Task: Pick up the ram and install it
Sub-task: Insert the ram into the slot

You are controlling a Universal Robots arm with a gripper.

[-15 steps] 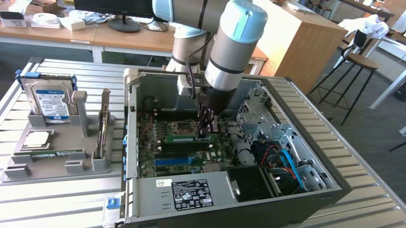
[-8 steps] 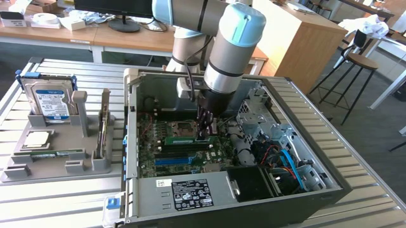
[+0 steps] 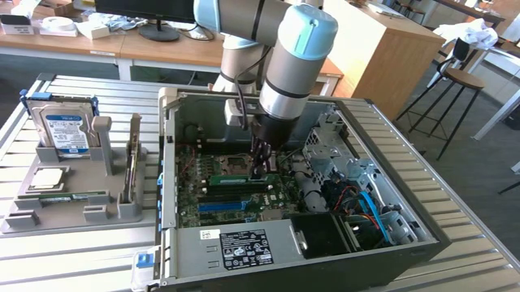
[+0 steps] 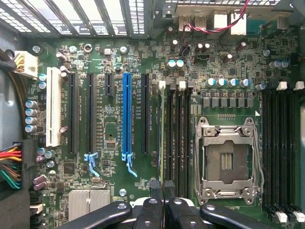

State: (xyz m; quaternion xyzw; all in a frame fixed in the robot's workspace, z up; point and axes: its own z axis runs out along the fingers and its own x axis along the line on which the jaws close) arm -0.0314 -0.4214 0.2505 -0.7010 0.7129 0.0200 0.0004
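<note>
One claw [image 3: 262, 173], nearly closed on one slim green ram [image 3: 238, 179] upright on the motherboard [image 3: 235, 205]; one look-alike stick [image 3: 73, 196] aside.

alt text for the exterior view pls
A robot arm reaches down into an open computer case, its shut gripper at one end of the ram sitting in a motherboard slot. On the exterior view's left, a grey holder carries a hard drive and a CPU chip.

Bright daylight, glare on the metal table [image 3: 65, 261] (slats gleaming), case [image 3: 341, 272] interior shadowed
</note>
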